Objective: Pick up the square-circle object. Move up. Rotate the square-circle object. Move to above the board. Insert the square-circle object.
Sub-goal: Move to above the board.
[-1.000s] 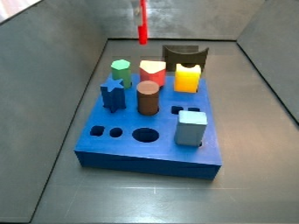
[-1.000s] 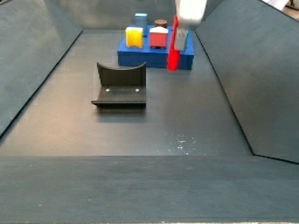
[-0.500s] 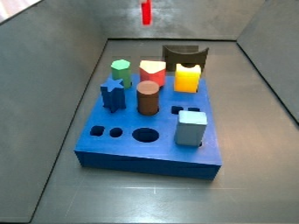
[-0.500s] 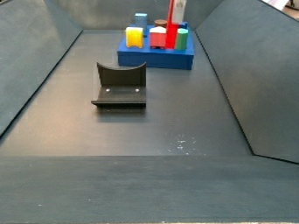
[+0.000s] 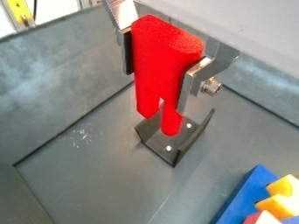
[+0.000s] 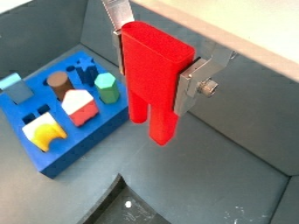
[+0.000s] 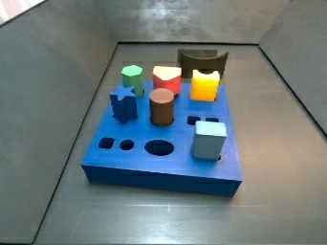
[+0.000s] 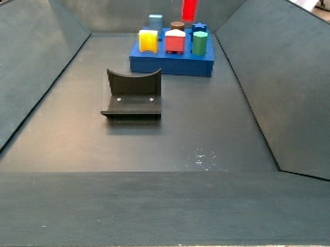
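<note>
My gripper (image 5: 165, 63) is shut on the square-circle object (image 5: 160, 74), a bright red flat block with two short legs hanging down; it also shows in a wrist view (image 6: 152, 83), held high above the floor. In a side view only its lower tip (image 8: 188, 9) shows at the frame's upper edge; in the other side view it and the gripper are out of frame. The board (image 7: 163, 136) is a thick blue slab with square and round holes, also visible in a side view (image 8: 172, 60) and in a wrist view (image 6: 59, 114).
On the board stand a brown cylinder (image 7: 161, 106), a white-topped red pentagon peg (image 7: 166, 79), a yellow block (image 7: 206, 86), a green peg (image 7: 132, 77), a blue star peg (image 7: 122, 101) and a grey-blue cube (image 7: 209, 140). The dark fixture (image 8: 131, 94) stands on the floor.
The gripper has risen with the red block: it has left one side view entirely and only its tip remains in the other.
</note>
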Controlling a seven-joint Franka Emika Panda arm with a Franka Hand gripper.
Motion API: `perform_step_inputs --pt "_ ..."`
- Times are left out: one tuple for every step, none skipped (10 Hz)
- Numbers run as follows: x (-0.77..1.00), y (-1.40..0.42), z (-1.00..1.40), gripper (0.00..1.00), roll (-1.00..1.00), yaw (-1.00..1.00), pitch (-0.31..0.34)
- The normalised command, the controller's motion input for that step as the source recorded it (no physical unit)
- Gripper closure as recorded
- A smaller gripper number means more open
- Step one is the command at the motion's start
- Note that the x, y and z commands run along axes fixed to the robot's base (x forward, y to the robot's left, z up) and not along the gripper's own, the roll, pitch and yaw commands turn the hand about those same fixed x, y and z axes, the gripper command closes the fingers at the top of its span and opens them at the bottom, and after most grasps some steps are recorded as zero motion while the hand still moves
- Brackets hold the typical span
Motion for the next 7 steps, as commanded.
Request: perform_step_inputs --pt "0.04 -1.0 0.28 1.0 0.02 1.0 0.083" --pt "0.04 -1.0 0.26 1.0 0.03 1.0 0.084" --pt "0.04 -1.0 0.27 1.0 0.04 1.0 0.089" --pt "0.04 -1.0 0.27 1.0 0.04 1.0 0.093" --pt "0.05 -1.0 0.27 1.0 0.03 1.0 0.1" --pt "0.06 -1.0 0.28 1.0 0.03 1.0 0.106" --pt "0.06 -1.0 0.29 1.0 0.03 1.0 0.113"
